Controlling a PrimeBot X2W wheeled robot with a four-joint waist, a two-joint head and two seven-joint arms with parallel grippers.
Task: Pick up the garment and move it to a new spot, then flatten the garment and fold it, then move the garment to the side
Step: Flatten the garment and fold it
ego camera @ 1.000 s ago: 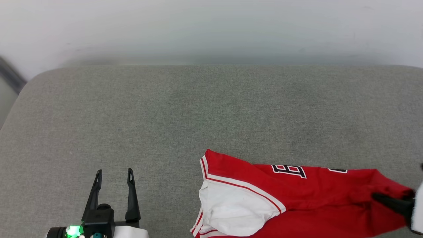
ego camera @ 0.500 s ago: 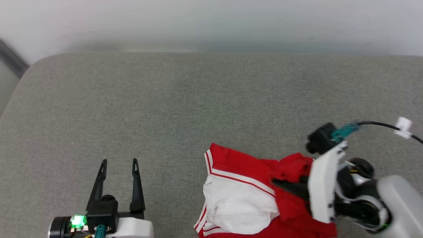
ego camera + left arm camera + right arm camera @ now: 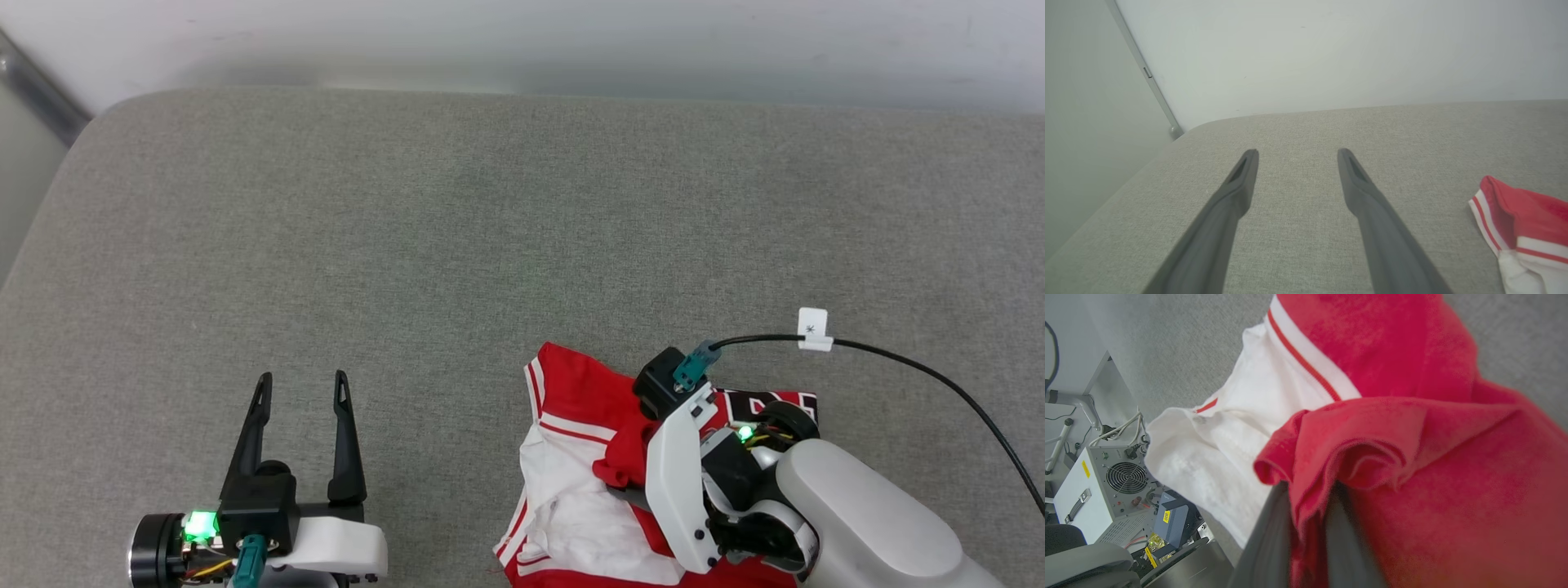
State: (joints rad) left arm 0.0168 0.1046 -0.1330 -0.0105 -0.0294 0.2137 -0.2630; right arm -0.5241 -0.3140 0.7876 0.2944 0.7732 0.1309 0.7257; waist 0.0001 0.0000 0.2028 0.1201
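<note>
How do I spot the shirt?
On the grey cushion, look at the near edge, right of centre. The shirt lies bunched there, a fold pinched in the right gripper. Red cloth, white sleeve and striped trim set it apart.

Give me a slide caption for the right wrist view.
Right gripper shut on a bunched red fold of the jersey, its white sleeve alongside, over grey cushion.

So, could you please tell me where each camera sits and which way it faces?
Head view: on the head, looking down at the grey cushion; shows the open left gripper and right forearm.
Left wrist view: on that wrist, along its fingers, across the cushion towards the wall.
Right wrist view: on that wrist, along the right gripper, shut on the garment.
Shared: the garment, in all three.
</note>
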